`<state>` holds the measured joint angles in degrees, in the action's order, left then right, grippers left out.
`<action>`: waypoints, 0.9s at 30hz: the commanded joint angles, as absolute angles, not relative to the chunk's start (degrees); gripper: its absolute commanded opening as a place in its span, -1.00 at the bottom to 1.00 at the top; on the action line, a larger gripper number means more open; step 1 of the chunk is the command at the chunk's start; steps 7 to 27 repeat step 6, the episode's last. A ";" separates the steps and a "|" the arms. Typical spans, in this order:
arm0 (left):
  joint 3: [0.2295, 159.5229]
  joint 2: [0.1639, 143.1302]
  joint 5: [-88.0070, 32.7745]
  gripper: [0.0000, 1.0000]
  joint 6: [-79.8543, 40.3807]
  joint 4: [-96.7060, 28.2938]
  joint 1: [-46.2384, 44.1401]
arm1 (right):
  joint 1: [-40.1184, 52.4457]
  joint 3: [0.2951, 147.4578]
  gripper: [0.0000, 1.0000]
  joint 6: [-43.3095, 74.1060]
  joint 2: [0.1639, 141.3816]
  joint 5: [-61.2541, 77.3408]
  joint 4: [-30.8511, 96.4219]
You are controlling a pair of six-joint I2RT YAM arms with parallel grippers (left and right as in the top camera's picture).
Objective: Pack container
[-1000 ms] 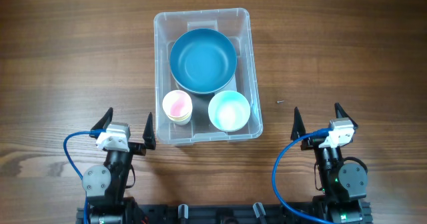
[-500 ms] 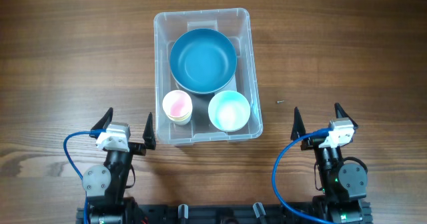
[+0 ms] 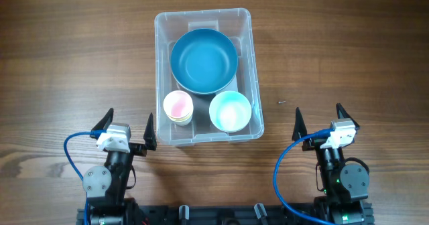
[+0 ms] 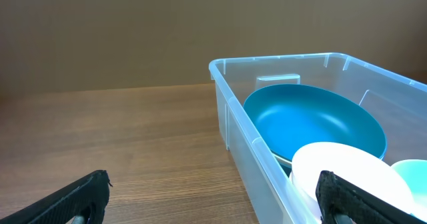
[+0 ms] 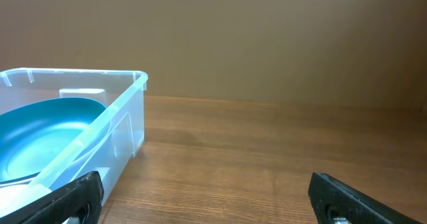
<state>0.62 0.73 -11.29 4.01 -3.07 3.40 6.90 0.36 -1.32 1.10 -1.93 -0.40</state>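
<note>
The left gripper (image 3: 129, 118) and right gripper (image 3: 318, 111) stand spread. Ahead between them, a clear rectangular plastic bin (image 3: 158, 71) holds a teal bowl (image 3: 204, 59).

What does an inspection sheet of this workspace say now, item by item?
Surface: wooden table, brown grain.
Job's things: clear container mid-table, holding a large blue bowl at its far end, with a small pink bowl and a small light-blue bowl side by side at its near end.
Clutter: one tiny dark speck right of the container.
Grippers: left gripper and right gripper both open, empty.
Cables: left blue cable and right blue cable loop beside the arms.
Surroundings: plain brown wall.
</note>
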 commanded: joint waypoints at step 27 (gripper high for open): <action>0.32 0.16 -12.62 0.99 3.64 -3.27 3.62 | 6.61 0.30 1.00 -1.34 0.97 -1.41 -0.58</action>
